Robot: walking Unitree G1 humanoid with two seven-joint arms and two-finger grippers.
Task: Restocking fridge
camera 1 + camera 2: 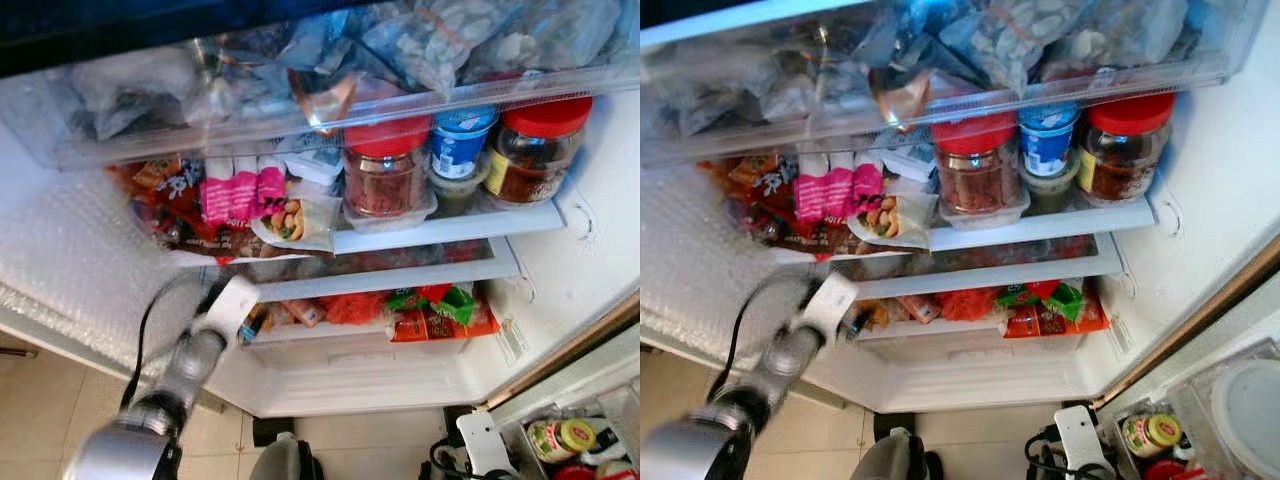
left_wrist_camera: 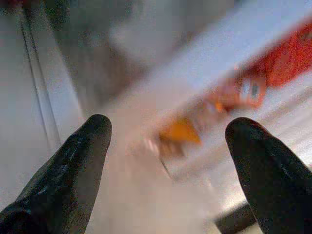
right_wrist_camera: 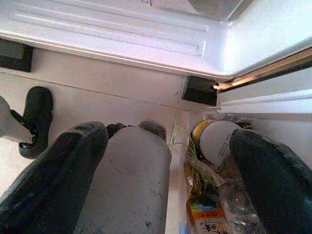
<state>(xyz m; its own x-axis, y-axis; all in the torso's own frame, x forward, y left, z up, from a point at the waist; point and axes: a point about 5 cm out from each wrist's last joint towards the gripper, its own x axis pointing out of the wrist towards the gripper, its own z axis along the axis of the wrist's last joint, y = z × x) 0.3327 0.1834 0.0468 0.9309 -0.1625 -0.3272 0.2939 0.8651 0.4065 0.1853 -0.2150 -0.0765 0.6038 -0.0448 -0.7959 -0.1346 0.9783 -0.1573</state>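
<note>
- The open fridge [image 1: 90, 260] is seen from above and in front, with its white inner walls and several glass shelves packed with food.
- On the upper shelf [image 1: 450, 228], three containers are lined up at the right: a red-lidded jar [image 1: 385, 170], a blue-and-white tub [image 1: 462, 140] and a second red-lidded jar [image 1: 535, 148].
- To the left of these jars, a pink snack packet [image 1: 232, 192] and a packet of nuts [image 1: 290, 222] are found among other wrapped food.
- Above, a clear drawer [image 1: 150, 110] is stuffed with bagged items.
- On the lower shelf, red and green packets [image 1: 440, 310] are laid at the right.
- The left gripper [image 2: 168, 134] is reached toward the left end of that lower shelf; its jaws are spread wide with nothing between them.
- Beyond the left gripper's spread fingers [image 2: 73, 165], blurred orange and red packets [image 2: 243, 87] are seen, apart from both fingertips.
- The right gripper [image 3: 168, 161] is held low over the tiled floor [image 3: 97, 92], near the fridge's bottom edge; its jaws are likewise wide apart and hold nothing.
- At the near right, the door shelf [image 1: 1200, 410] carries a yellow-lidded jar [image 1: 1155, 432] and a white-lidded container [image 1: 1248, 405].
</note>
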